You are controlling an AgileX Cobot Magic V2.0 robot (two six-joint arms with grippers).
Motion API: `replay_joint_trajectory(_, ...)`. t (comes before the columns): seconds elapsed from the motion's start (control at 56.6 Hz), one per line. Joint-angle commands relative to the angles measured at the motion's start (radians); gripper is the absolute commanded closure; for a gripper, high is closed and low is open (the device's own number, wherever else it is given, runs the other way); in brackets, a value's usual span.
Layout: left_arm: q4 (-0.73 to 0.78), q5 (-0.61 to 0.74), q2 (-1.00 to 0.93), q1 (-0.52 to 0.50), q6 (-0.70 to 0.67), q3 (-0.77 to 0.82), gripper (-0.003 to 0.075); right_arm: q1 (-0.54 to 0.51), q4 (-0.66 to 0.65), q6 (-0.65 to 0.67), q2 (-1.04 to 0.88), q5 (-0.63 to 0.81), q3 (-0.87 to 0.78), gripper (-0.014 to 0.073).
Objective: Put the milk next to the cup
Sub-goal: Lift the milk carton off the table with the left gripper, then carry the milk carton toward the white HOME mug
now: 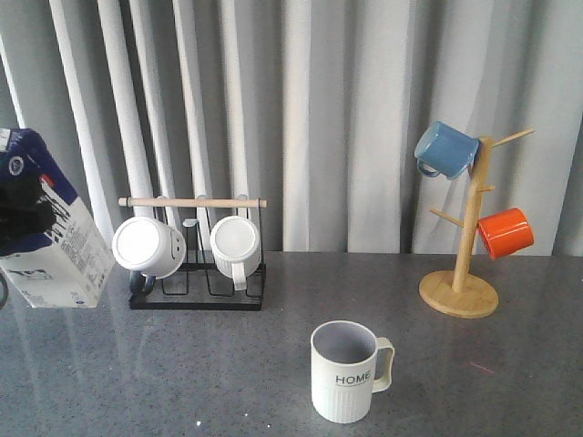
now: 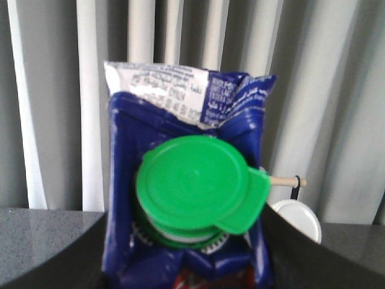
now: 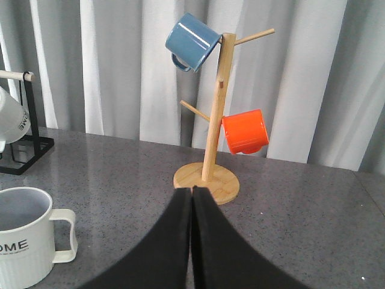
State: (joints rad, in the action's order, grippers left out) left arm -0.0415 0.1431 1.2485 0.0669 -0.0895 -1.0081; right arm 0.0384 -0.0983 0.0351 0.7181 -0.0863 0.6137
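Note:
The milk (image 1: 56,244), a blue-and-white carton, is at the far left of the front view, tilted with its top leaning left. My left gripper (image 1: 18,217) is shut on its upper part. In the left wrist view the milk's green cap (image 2: 195,183) fills the space between the dark fingers (image 2: 328,256). The cup (image 1: 347,371), a ribbed pale mug lettered "HOME", stands upright on the grey table near the front middle, well right of the milk. It also shows in the right wrist view as the cup (image 3: 24,241). My right gripper (image 3: 192,191) is shut and holds nothing.
A black wire rack (image 1: 196,293) with a wooden bar holds two white mugs (image 1: 148,247) behind and left of the cup. A wooden mug tree (image 1: 460,293) at the right carries a blue mug (image 1: 446,149) and an orange mug (image 1: 505,232). Curtains hang behind.

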Motion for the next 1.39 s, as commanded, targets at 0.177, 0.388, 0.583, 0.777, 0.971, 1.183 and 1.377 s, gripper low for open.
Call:
replay_joint_trajectory(0.177,0.0,0.081,-0.065,0.006,-0.01,-0.034,0.0726,-0.005,-0.009,0.001,-0.005,0.069,0.026,0.0602)
replay_joint_trajectory(0.388,-0.215,0.068,-0.065,0.006,-0.01,-0.034,0.0726,-0.005,-0.009,0.001,-0.005,0.069,0.026,0.0602)
replay_joint_trajectory(0.583,-0.555,0.068,-0.067,0.016,-0.009,-0.034,0.0726,-0.005,-0.009,0.001,-0.005,0.069,0.026,0.0602)
replay_joint_trajectory(0.777,-0.593,0.076,-0.067,0.078,0.077,-0.034,0.0726,-0.005,-0.009,0.001,-0.005,0.069,0.026,0.0602)
replay_joint_trajectory(0.971,-0.659,-0.03,-0.067,0.198,0.584,-0.034,0.0726,-0.005,-0.009,0.001,-0.005,0.069,0.026,0.0602)
replay_joint_trajectory(1.183,-1.163,0.157,-0.024,0.428,1.22,-0.034,0.0726,-0.005,-0.009,0.001,-0.005,0.069,0.026,0.0602)
replay_joint_trajectory(1.377,-1.366,0.452,0.091,0.623,1.305,-0.034,0.0726,-0.005,-0.009,0.001,-0.005,0.069,0.026,0.0602)
